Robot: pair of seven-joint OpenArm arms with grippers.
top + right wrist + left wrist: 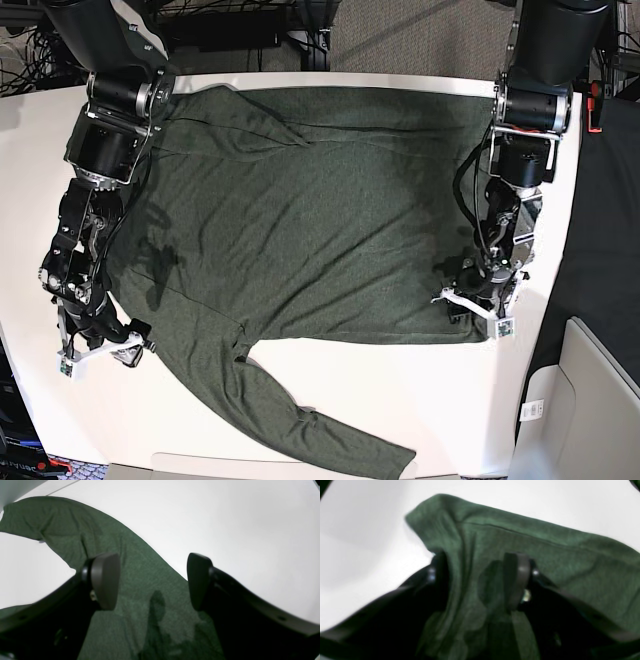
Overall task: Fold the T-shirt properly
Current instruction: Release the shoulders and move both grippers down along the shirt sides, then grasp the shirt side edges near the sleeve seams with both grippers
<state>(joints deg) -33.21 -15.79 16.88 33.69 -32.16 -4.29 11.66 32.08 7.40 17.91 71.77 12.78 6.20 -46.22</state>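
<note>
While the T-shirt (300,210) lay spread on the white surface (480,400), the left tool (480,577) was closing on its bunched edge, and the right tool (152,580) stood wide over a sleeve.

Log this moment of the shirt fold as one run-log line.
stage: first grasp | T-shirt: spread flat on table | left gripper: fabric bunched between jaws at shirt edge | right gripper: open above sleeve side, holding nothing
</note>
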